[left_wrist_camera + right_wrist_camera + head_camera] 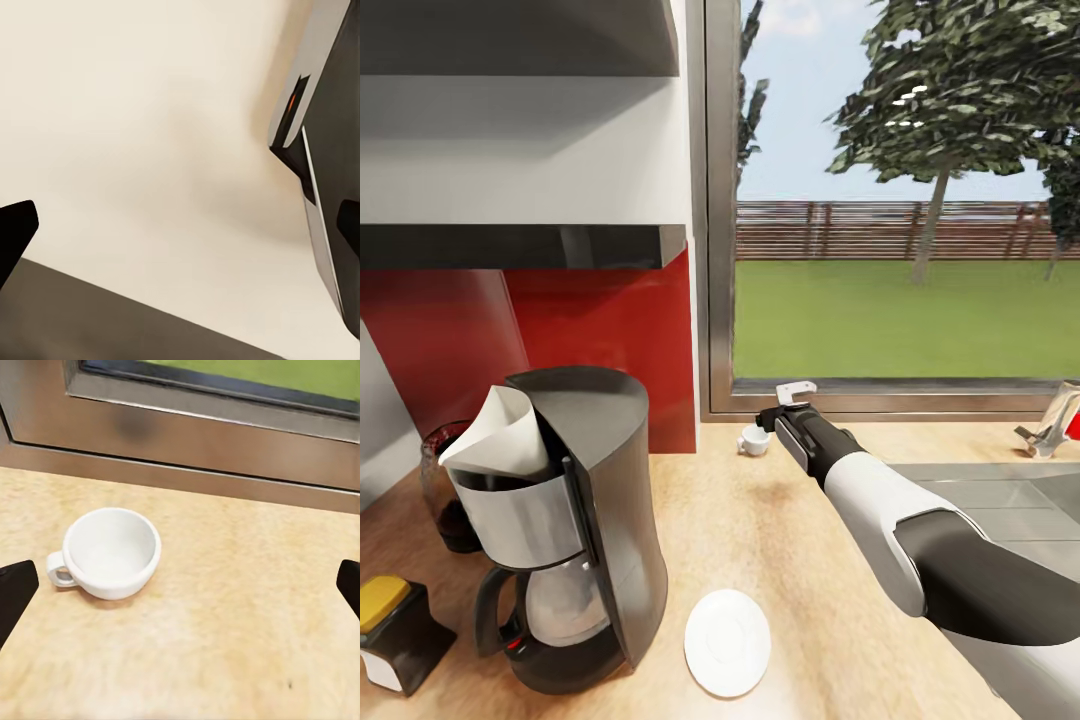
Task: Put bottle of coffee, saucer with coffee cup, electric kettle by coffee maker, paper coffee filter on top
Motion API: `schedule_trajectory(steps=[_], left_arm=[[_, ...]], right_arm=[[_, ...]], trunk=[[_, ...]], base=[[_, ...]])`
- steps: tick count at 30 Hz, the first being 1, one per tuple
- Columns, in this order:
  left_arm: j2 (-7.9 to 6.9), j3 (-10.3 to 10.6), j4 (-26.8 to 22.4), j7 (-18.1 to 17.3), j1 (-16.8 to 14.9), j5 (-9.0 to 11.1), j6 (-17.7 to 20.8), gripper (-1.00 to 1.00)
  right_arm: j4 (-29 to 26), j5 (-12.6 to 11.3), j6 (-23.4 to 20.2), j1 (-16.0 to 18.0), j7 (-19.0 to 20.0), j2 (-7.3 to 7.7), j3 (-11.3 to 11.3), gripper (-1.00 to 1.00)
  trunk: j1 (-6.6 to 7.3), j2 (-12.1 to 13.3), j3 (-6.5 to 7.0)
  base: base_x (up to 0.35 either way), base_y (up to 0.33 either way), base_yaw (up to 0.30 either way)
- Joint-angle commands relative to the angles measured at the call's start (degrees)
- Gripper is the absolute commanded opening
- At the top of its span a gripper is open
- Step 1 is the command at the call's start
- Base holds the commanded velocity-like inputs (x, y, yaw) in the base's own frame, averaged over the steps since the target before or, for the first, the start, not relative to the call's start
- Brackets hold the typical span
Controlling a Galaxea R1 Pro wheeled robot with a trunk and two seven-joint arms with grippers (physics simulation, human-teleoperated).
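- Wooden worktop (pixel 790 540): filter (pixel 500 435) tops coffee maker (pixel 575 520); saucer (pixel 727 641) beside it.
- Right hand (pixel 785 405) spread — coffee cup (pixel 111 553) just ahead, ungrasped.
- Cup, kettle seemingly remain.

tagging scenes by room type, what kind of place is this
Most likely a home kitchen: a wooden countertop holds a coffee maker, a saucer and a coffee cup, with a sink faucet by a window onto a lawn.

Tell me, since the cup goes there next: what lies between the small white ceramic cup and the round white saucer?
Only bare wooden countertop, seen in the head view, separates the small white ceramic cup from the round white saucer.
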State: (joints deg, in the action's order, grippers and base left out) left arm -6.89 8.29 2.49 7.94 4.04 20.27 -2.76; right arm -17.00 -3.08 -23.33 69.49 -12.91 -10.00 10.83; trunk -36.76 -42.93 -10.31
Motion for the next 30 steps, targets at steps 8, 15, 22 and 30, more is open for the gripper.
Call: schedule_trajectory(steps=[8, 15, 22, 30], left_arm=[[0.02, 0.5, 0.1, 0.1, 0.0, 0.5, -0.3, 1.00], [0.04, 0.5, 0.1, 0.0, 0.0, 0.5, -0.3, 1.00], [0.06, 0.4, 0.1, 0.1, 0.0, 0.5, -0.3, 1.00], [0.12, 0.4, 0.1, 0.0, 0.0, 0.5, -0.2, 1.00]], right_arm=[[-0.1, -0.4, -0.2, 0.0, -0.4, 0.00, 0.3, 1.00], [-0.1, -0.4, -0.2, 0.0, -0.4, 0.00, 0.3, 1.00], [-0.1, -0.4, -0.2, 0.0, -0.4, 0.00, 0.3, 1.00], [-0.1, -0.4, -0.2, 0.0, -0.4, 0.00, 0.3, 1.00]], trunk=[[-0.01, -0.1, -0.07], [-0.01, -0.1, -0.07], [-0.01, -0.1, -0.07], [-0.01, -0.1, -0.07]], base=[[0.044, 0.000, 0.000], [0.075, 0.000, 0.000], [0.134, 0.000, 0.000], [0.013, -0.001, 0.000]])
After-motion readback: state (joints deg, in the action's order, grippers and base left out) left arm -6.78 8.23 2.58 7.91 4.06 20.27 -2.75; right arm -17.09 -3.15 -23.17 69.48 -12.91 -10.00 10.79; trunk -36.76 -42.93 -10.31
